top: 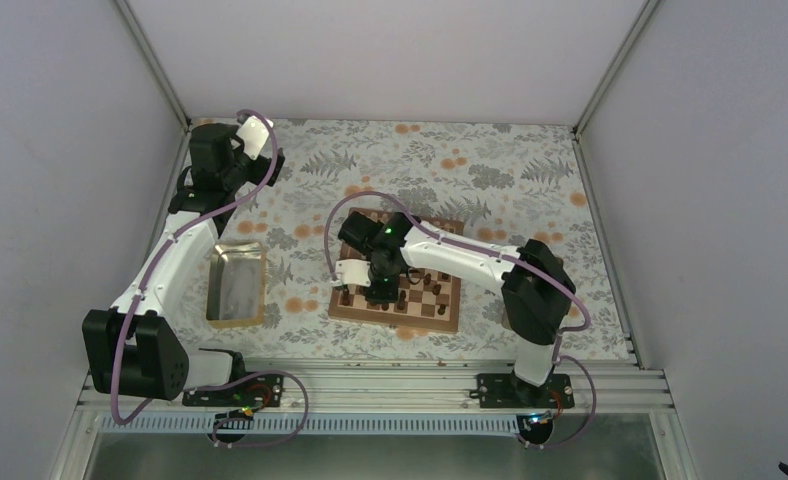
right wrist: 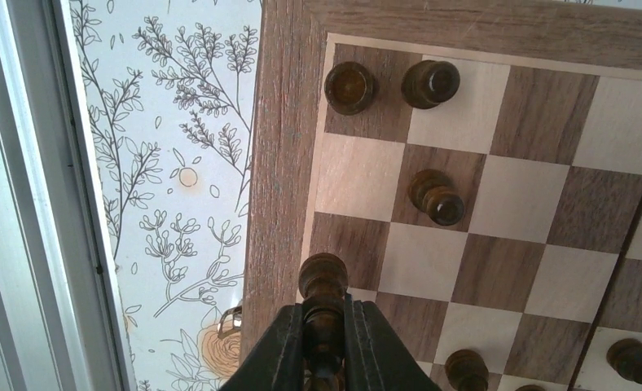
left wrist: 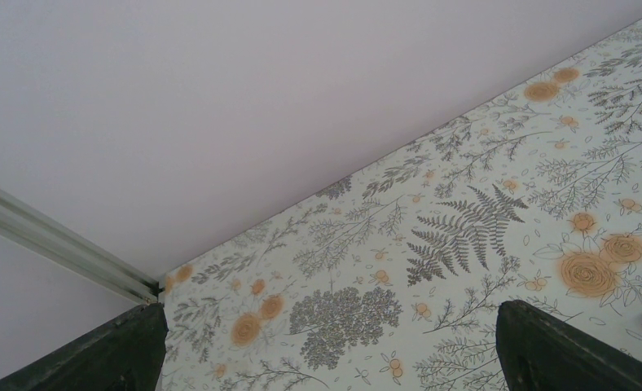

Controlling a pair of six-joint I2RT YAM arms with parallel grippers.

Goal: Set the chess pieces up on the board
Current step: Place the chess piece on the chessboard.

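Right claw [right wrist: 324, 346] clenches one dark chessman [right wrist: 323, 281] at the edge of the board [right wrist: 285, 122]. Three dark pieces [right wrist: 437, 197] stand whole nearby; two, perhaps three, are cut off below. Left claw [left wrist: 331, 318] gapes, empty, above the desk [left wrist: 464, 204].

A robotics lab test cell: left arm [top: 170, 262] and right arm [top: 470, 256] bolted to an aluminium rail [top: 370, 384] at a table's edge, boxed in by plain pale walls [top: 370, 50] on metal struts [top: 155, 62], purple cables [top: 122, 345] looping, floral cloth [top: 420, 160] underneath.
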